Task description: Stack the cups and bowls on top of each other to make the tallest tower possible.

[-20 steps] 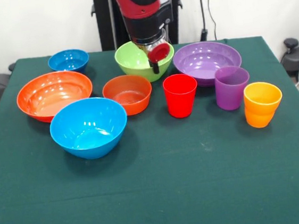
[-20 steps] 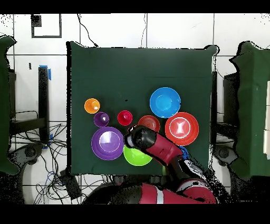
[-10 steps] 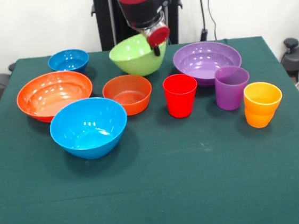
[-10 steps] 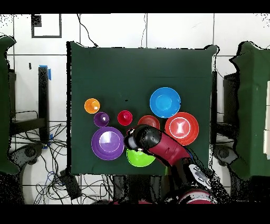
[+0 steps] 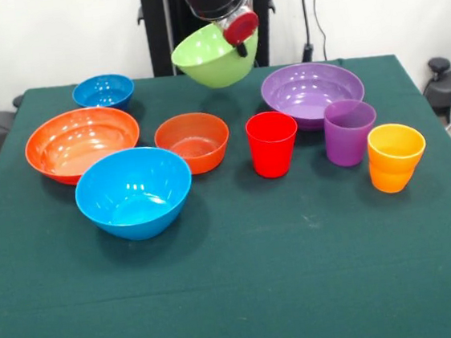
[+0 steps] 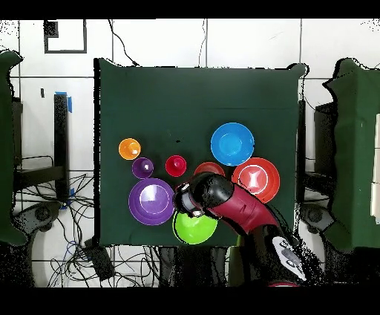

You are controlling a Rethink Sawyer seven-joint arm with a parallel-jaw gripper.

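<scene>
the green desk (image 5: 247,296) carries everything but one bowl, and its near part is bare cloth. nearest the front camera, well below the hand and to the picture's left of it, sits the deep light blue bowl (image 5: 133,191), upright. to the picture's right of the hand, the orange cup (image 5: 395,157) stands at the end of a short row, with the purple cup (image 5: 350,131) just beside it and the red cup (image 5: 272,143) near that one, almost straight beneath the hand in the front view. the small orange bowl (image 5: 193,141) rests just beside the red cup and close behind the light blue bowl. farther back, the wide orange-red bowl (image 5: 81,142) lies to the picture's left of the hand, and the wide purple bowl (image 5: 312,92) to its right, right behind the purple cup. the small dark blue bowl (image 5: 103,91) sits near the back edge, level with the hand and well to the left. the hand (image 5: 237,34) is clamped on the rim of the lime green bowl (image 5: 215,55), which hangs tilted in the air, clear of the desk. from above, that bowl shows just beside the purple bowl, partly under the arm (image 6: 237,208).
</scene>
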